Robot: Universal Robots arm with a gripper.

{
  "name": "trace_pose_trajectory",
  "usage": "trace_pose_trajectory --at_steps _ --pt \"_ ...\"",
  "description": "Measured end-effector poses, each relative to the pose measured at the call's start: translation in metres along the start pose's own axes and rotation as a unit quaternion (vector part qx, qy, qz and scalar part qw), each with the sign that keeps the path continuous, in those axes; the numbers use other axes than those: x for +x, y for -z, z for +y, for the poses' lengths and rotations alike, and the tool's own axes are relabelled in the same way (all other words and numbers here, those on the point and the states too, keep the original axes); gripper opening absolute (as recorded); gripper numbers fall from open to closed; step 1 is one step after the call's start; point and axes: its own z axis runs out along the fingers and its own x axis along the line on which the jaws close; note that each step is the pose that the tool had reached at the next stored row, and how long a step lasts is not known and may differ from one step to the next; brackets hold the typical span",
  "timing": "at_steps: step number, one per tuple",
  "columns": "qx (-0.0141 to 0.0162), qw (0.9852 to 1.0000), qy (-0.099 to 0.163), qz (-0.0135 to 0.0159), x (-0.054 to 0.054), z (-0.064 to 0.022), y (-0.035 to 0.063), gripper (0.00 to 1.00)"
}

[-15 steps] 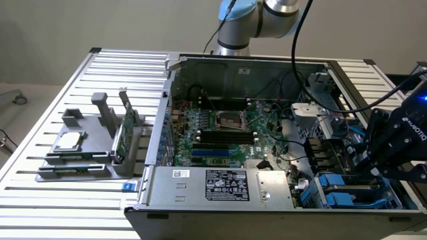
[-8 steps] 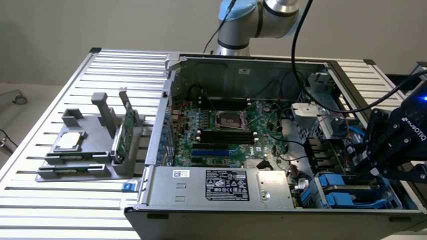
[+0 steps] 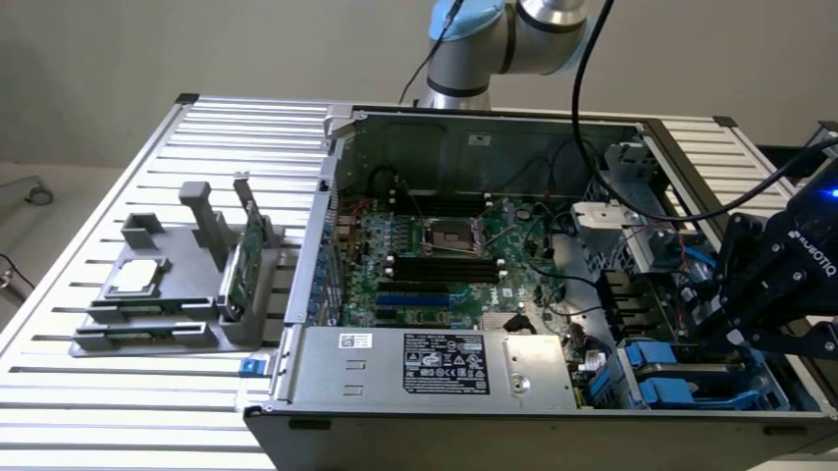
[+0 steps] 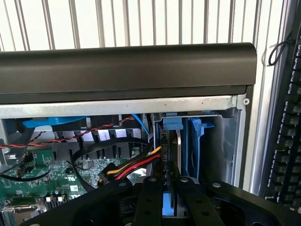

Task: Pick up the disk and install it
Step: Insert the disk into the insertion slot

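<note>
Bench (image 3: 157, 147): a big table of silver slats is carrying everything.
Computer case (image 3: 392, 432): it is lying open on the bench, reaching out to the front edge.
Green board (image 3: 433, 255): it is sitting flat on the floor of the case.
Grey stand (image 3: 164, 324): it is resting near the bench's edge at the exterior view's left, holding a green card (image 3: 246, 265) upright and a little silver chip (image 3: 136, 278).
Gripper (image 4: 170, 188): the black hand is hanging over the case's front corner, at the exterior view's right, squeezing the disk.
Disk (image 4: 170, 157): it is standing on edge, blue frame showing, going down into the blue slots (image 3: 661, 378).
</note>
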Motion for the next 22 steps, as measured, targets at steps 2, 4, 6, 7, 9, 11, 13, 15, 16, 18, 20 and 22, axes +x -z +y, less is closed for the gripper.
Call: trace_pose_trajectory --at_steps 2,4,6,7,9,11,13,15,16,18,20,22 --pt "0.0002 1.0000 0.000 0.0000 0.0000 0.0002 0.0001 0.17" --pt "0.0005 1.0000 0.000 0.0000 0.0000 0.0006 0.0002 0.17" --pt "0.0008 1.0000 0.000 0.0004 0.0000 0.0012 0.0000 0.17" --pt "0.0010 1.0000 0.000 0.0003 0.0001 0.0014 0.0001 0.17" --pt "0.0010 1.0000 0.000 0.0000 0.0000 0.0015 0.0005 0.17" --pt "0.0011 1.0000 0.000 -0.0001 0.0001 0.0016 0.0006 0.17" --pt "0.0012 1.0000 0.000 -0.0001 0.0001 0.0016 0.0005 0.17" --pt "0.0012 1.0000 0.000 -0.0001 0.0000 0.0017 0.0006 0.17" --pt "0.0013 1.0000 0.000 -0.0002 -0.0002 0.0017 0.0006 0.17" --pt "0.0015 1.0000 0.000 -0.0001 -0.0005 0.0018 0.0005 0.17" --pt "0.0017 1.0000 0.000 -0.0001 -0.0009 0.0019 0.0005 0.17" --pt "0.0019 1.0000 0.000 -0.0001 -0.0013 0.0022 0.0004 0.17"
